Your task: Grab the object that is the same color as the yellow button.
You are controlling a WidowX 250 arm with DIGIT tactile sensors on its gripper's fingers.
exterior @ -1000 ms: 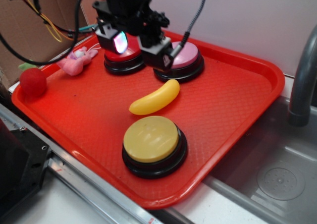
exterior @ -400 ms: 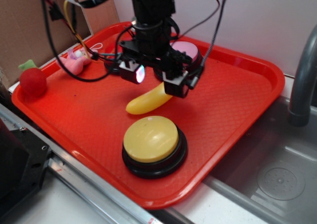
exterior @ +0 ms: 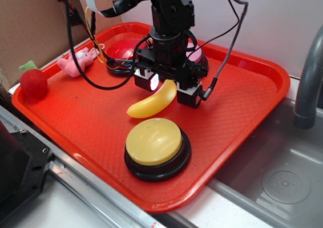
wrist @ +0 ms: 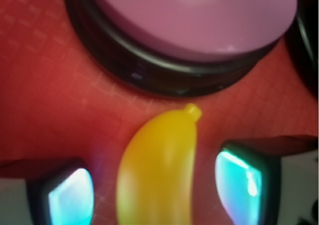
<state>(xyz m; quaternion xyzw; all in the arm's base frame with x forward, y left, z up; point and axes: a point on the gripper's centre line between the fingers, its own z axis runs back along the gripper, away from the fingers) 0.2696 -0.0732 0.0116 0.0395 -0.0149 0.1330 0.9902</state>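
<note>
Now the gripper (wrist: 154,182) straddles the banana (wrist: 159,170) at lower centre, jaws wide with gaps either side, so squeezing evenly should hold it.

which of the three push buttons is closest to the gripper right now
The pink button, directly behind the gripper. The red button sits further left, and the yellow button is nearer the tray's front edge.
</note>
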